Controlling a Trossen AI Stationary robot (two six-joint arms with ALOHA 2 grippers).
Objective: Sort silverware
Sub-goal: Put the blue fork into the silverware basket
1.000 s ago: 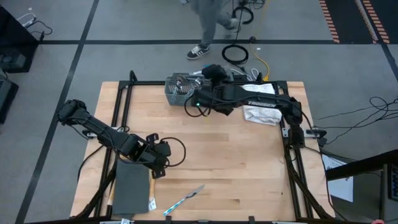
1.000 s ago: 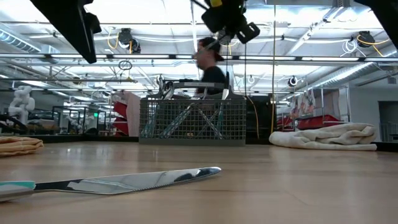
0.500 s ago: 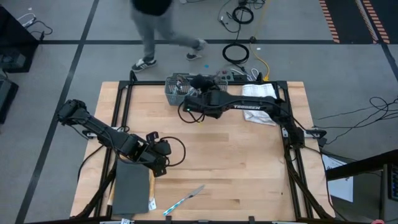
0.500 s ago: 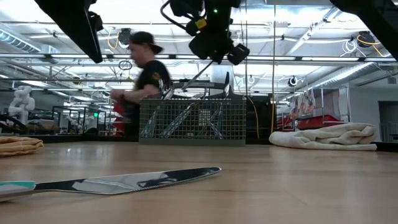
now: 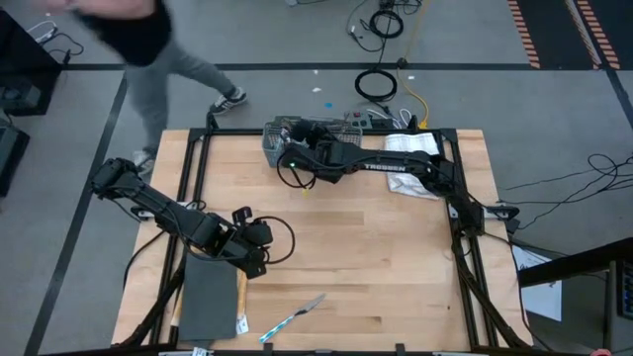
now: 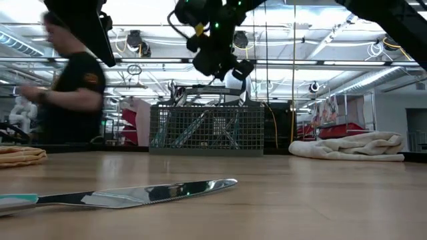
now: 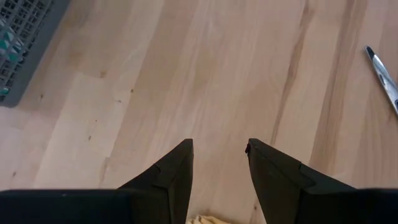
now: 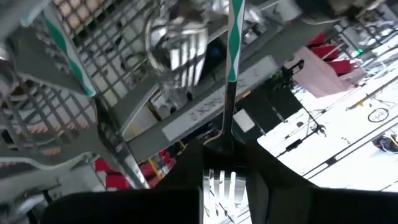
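My right gripper (image 5: 294,150) hangs over the grey mesh basket (image 5: 285,136) at the table's far edge, above its rim in the low view (image 6: 217,60). It is shut on a fork (image 8: 231,74) with a green-and-white striped handle. Other silverware (image 8: 180,56) stands inside the basket (image 8: 74,68). A knife (image 5: 297,316) with a pale blue handle lies flat on the table near the front edge; it also shows in the low view (image 6: 133,195). My left gripper (image 5: 255,245) waits open and empty low over the table's near left part (image 7: 219,155). My right gripper pinches the fork between its two fingers at the neck just beyond the tines (image 8: 226,140). The tines (image 8: 221,183) lie back between the fingers and the striped handle (image 8: 234,37) sticks out past the fingertips toward the basket. The fork is lifted clear.
A white folded towel (image 5: 415,168) lies at the far right. A dark flat mat (image 5: 208,297) lies at the near left beside my left arm. A person (image 6: 67,87) walks behind the table's far left. Bare wood lies across the table's middle (image 5: 366,257).
My right gripper has gone toward the table's left edge along the far side and well down, carrying the fork over the basket. The person behind the table has walked from the middle to the left.
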